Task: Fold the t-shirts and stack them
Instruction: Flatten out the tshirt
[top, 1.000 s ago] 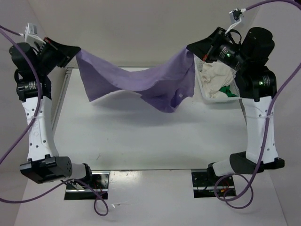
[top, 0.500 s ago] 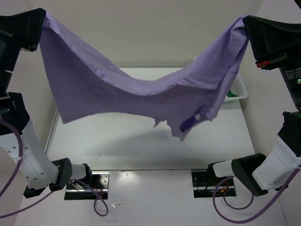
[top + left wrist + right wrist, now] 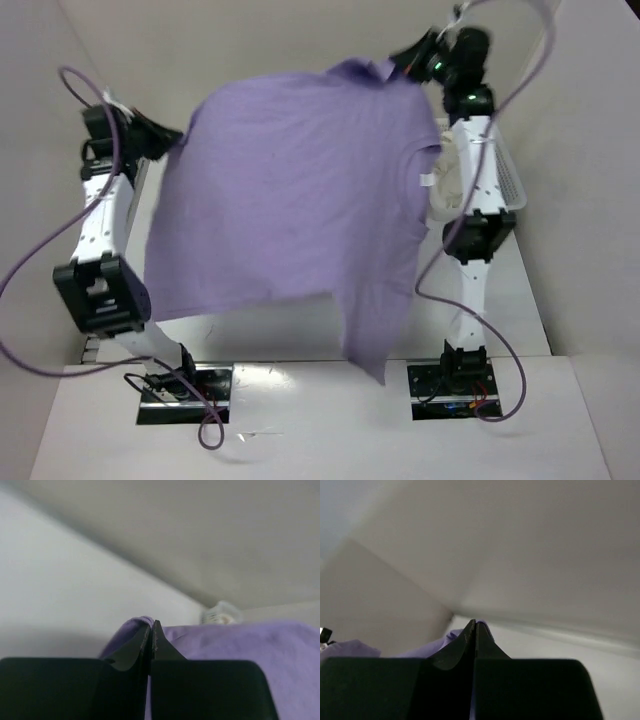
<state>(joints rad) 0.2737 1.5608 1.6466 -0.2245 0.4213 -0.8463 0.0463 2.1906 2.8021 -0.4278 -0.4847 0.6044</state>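
Note:
The lavender purple t-shirt hangs spread wide in the air above the table, held by both arms at its upper corners. My left gripper is shut on its left edge; the cloth shows past the closed jaws of that gripper in the left wrist view. My right gripper is shut on its top right corner, and a bit of purple cloth shows beside that gripper's closed tips in the right wrist view. The cream white shirt shows partly in the basket. The green shirt is hidden.
The white plastic mesh basket stands at the right side of the table behind the right arm. The hanging shirt hides most of the white table. Walls close in on the left, back and right.
Both arms have swung back and away from the camera with the shirt. It now hangs flat and fully spread instead of sagging between the grippers.

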